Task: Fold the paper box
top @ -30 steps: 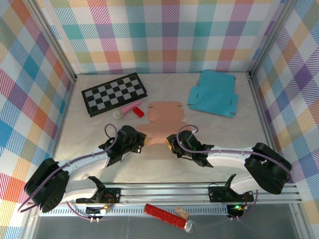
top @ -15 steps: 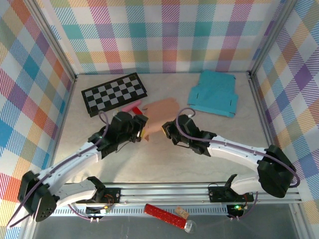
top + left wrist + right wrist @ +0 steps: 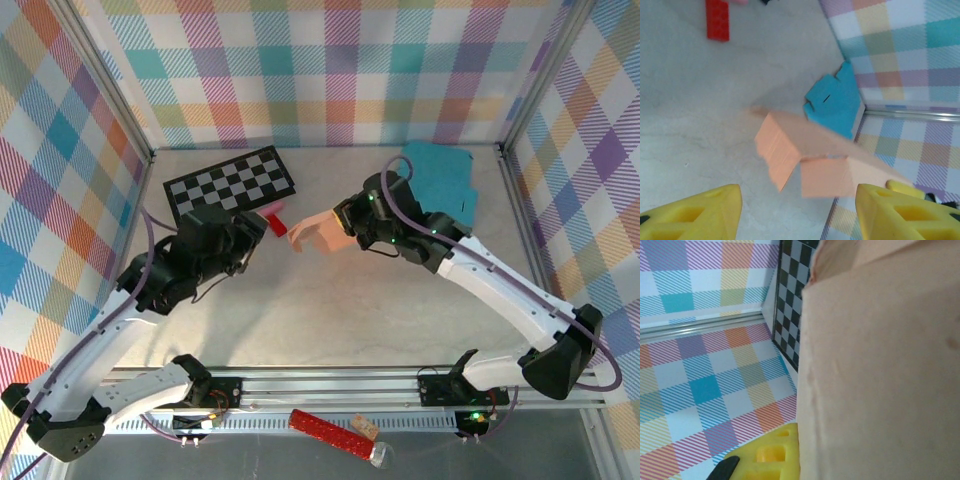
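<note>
The paper box (image 3: 318,231) is a peach-coloured cardboard cut-out, partly folded and held off the table near the middle. My right gripper (image 3: 350,228) is shut on its right edge. In the right wrist view the sheet (image 3: 880,370) covers the right half, pressed against one yellow finger (image 3: 770,455). My left gripper (image 3: 245,238) stands open to the left of the box, apart from it. In the left wrist view the box (image 3: 810,160) hangs ahead with two flaps bent down, beyond my left gripper (image 3: 797,210), which has nothing between its fingers.
A black-and-white checkerboard (image 3: 230,188) lies at the back left. A flat teal cardboard box (image 3: 440,180) lies at the back right, partly under the right arm. A red brick (image 3: 276,221) sits between the checkerboard and the peach box. Plaid walls close three sides.
The left gripper opened, let go of the peach box and drew back to the left. The right gripper closed on the box and lifted it up and toward the back.
</note>
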